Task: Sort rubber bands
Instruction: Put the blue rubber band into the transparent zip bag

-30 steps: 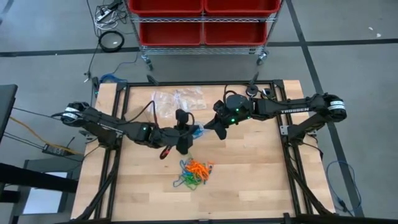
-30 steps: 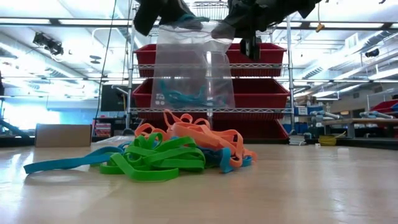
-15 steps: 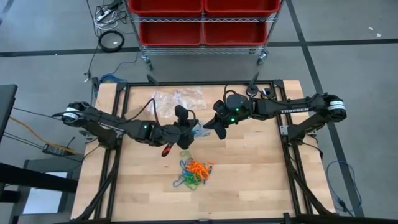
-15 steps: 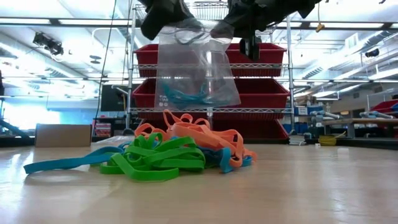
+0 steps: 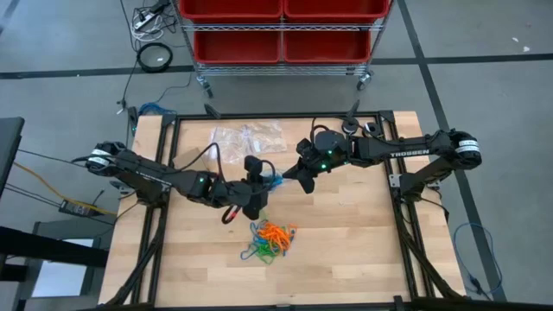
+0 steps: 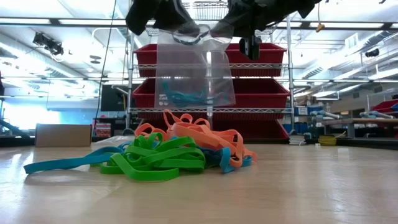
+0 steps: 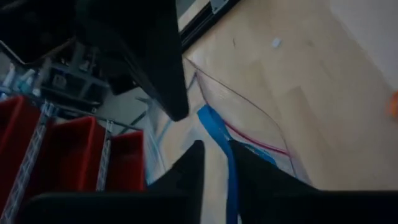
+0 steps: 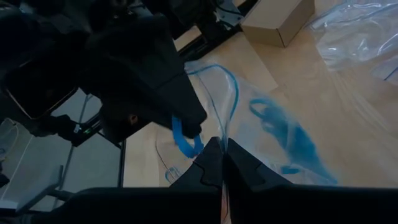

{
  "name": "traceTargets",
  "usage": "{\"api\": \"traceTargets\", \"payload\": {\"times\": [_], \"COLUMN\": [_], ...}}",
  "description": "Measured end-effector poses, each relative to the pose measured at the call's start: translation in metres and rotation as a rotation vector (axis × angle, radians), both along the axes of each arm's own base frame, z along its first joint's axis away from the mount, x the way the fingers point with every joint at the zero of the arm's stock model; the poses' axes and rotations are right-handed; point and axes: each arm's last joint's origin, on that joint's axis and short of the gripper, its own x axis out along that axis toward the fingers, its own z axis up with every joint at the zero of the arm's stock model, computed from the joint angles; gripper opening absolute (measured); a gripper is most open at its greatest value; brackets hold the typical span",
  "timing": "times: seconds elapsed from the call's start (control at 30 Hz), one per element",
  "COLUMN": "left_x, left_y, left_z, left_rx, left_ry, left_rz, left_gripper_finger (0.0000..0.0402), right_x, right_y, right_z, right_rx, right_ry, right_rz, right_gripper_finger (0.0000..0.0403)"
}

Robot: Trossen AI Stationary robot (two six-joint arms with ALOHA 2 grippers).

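Observation:
A tangled pile of orange, green and blue rubber bands (image 5: 270,240) lies on the wooden table, and it also fills the front of the low view (image 6: 180,152). A clear plastic bag (image 6: 194,68) hangs above it with blue bands (image 6: 180,96) inside. My right gripper (image 8: 219,158) is shut on the bag. My left gripper (image 7: 185,134) stands open at the bag's mouth, with one blue band (image 8: 186,143) at its fingertips. My right gripper pinches the bag's top rim (image 8: 225,134) between its two fingers, coming from the table's right and slanting down. The bag hangs open below the fingers, clear of the table. My left gripper has a blue band (image 7: 214,134) right beside its parted fingers; whether it touches the band I cannot tell.
More clear bags (image 5: 249,138) lie at the table's far side. A black frame (image 5: 164,130) runs along the table's edges. A wire rack with red bins (image 5: 281,26) stands beyond the far edge. Bare wood lies right of the pile.
My left gripper has turned and shifted slightly at the bag's mouth. The bag bulged and swayed half a second ago and now hangs straight again. My right gripper has kept still.

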Motion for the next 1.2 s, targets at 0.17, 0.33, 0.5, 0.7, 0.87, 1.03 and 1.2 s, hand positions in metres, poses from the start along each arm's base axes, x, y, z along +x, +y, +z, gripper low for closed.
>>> {"api": "traceTargets", "payload": {"times": [0.17,0.33,0.5,0.7,0.87,1.03,1.2], "left_x": [0.000,0.003,-0.001,-0.013,-0.023,-0.035,-0.057], "left_y": [0.000,-0.001,-0.006,-0.022,-0.036,-0.050,-0.062], "left_z": [0.009,0.038,0.060,0.049,0.015,-0.035,-0.091], "left_rx": [-0.092,-0.131,-0.167,-0.337,-0.453,-0.580,-0.728], "left_ry": [-0.024,-0.071,-0.075,0.060,0.179,0.229,0.274], "left_rz": [0.050,0.060,0.047,-0.008,-0.022,-0.027,-0.064], "left_gripper_finger": [0.0144,0.0159,0.0159,0.0158,0.0158,0.0158,0.0158], "right_x": [0.000,0.000,-0.002,-0.021,-0.058,-0.104,-0.142], "right_y": [0.000,-0.003,-0.008,-0.023,-0.039,-0.042,-0.034], "right_z": [0.000,0.000,0.002,0.017,0.039,0.069,0.089], "right_rx": [0.001,0.006,-0.005,-0.076,-0.141,-0.181,-0.186], "right_ry": [0.000,-0.001,-0.008,-0.010,-0.007,-0.081,-0.163], "right_rz": [-0.001,0.001,-0.007,-0.104,-0.214,-0.302,-0.333], "right_gripper_finger": [0.0000,0.0000,0.0000,0.0000,0.0000,0.0000,0.0000]}}
